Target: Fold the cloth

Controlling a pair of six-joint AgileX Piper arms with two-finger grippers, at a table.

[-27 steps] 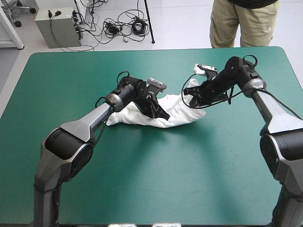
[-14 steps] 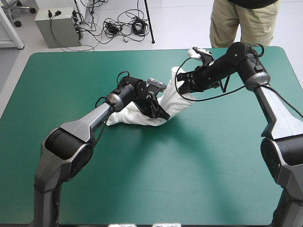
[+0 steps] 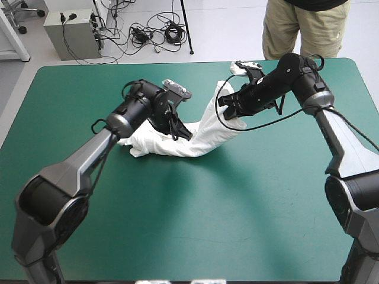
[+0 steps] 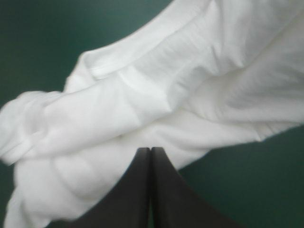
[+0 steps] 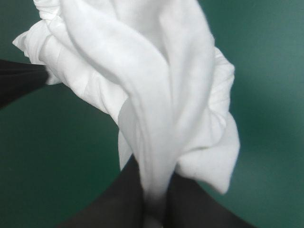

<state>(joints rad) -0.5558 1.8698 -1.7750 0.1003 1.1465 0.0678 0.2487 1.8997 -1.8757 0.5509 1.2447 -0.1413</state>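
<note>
You have the T-shirt [image 3: 169, 142] lying as a crumpled white heap on the table [image 3: 249, 213]. It sits in the far half, a little left of the midpoint between the left and right edges. Most of it rests on the teal-green cover [image 3: 77, 118]. From the end of the heap nearer the right edge, a twisted band of cloth rises off the table toward the far right corner, up to your right end effector [image 3: 230, 106].

Your right end effector is holding the T-shirt. In the right wrist view its black fingers [image 5: 109, 199] are nearly closed, and a gathered rope of white cloth is pinched between them. The cloth runs on ahead of them in long folds, and a loose flap hangs just beside the pinched part. This end effector is raised above the table and does not touch it.

Your left end effector [image 3: 183, 133] is raised above the heap, where the rising band begins. In the left wrist view its fingers are pressed together into one pointed arch with nothing visible between them. The tip lies over the cloth near the heap's edge, and you cannot tell whether it touches the cloth. Ahead of it the shirt spreads in broad, soft folds, with bare cover on either side.

The two end effectors are near each other but apart, with the raised band between them.
</note>
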